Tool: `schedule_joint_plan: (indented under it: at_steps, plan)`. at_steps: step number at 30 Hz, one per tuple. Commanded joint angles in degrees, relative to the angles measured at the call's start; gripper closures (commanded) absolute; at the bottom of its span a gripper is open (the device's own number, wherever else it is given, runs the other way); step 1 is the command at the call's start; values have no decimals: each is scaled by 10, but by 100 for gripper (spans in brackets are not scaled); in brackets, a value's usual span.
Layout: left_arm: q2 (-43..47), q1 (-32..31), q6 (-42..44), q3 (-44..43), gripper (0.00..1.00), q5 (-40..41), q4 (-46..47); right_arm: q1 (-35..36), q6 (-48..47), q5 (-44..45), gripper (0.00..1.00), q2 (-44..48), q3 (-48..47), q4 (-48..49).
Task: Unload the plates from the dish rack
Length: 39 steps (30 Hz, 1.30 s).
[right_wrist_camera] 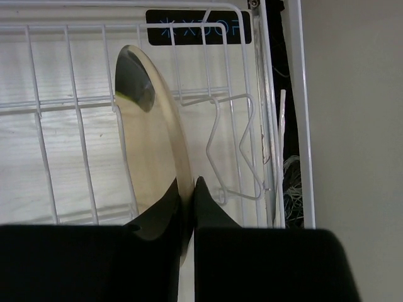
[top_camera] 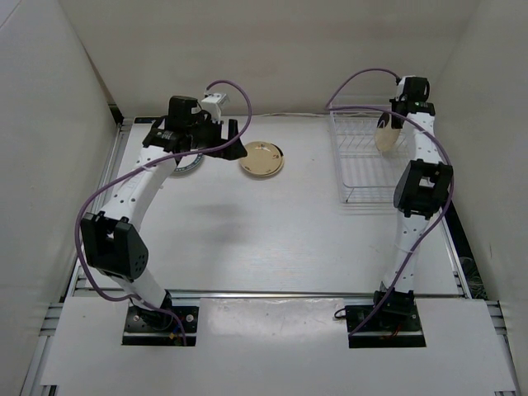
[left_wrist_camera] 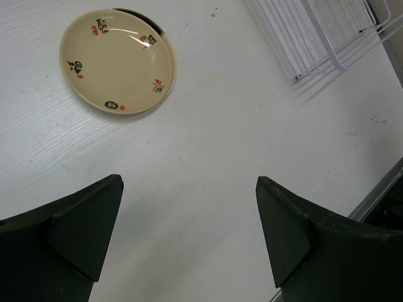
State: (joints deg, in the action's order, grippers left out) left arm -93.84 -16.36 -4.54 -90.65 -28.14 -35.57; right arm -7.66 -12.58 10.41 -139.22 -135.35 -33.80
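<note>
Our right pincer grips a cream plate upright in the dish rack; our left pincer gapes empty above the surface near a patterned plate.

Dish rack wires (upright, close) beside the plate — open table leftward

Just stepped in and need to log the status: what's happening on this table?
The right gripper is shut on the rim of a tan plate standing upright inside the dish rack, apparently about to let go of it there. The left gripper hangs open above the table, near a patterned cream plate that lies flat on it, outside the rack.
</note>
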Motion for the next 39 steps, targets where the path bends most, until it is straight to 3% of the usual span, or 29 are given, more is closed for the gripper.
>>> schedule_joint_plan:
  at_steps: [1,15,22,24,29,30,31,32,35,39]
  plan:
    - [-5,-3,-9,-4,3,12,1,-2,12,-7,100,3,-36,22]
    - [-23,-3,-30,-28,1,17,6,20,79,170,100,115,-46,39]
    - [-23,-3,-65,-48,0,49,11,32,74,145,100,203,-18,29]
    - [-23,-3,-81,-57,0,55,11,32,89,85,100,238,-18,11]
    - [-35,3,-105,-63,0,-84,16,32,135,-321,100,294,54,-63]
    - [-35,3,-105,-63,0,-116,22,38,177,-466,100,302,81,-63]
    - [-41,3,-100,-58,0,-150,22,38,194,-532,100,302,110,-63]
    - [-41,3,-94,-58,0,-212,22,62,201,-578,100,308,170,-63]
    - [-46,3,-94,-41,0,-250,22,106,194,-666,100,316,258,-63]
    - [-35,3,-94,-30,0,-256,22,146,194,-721,100,290,261,-63]
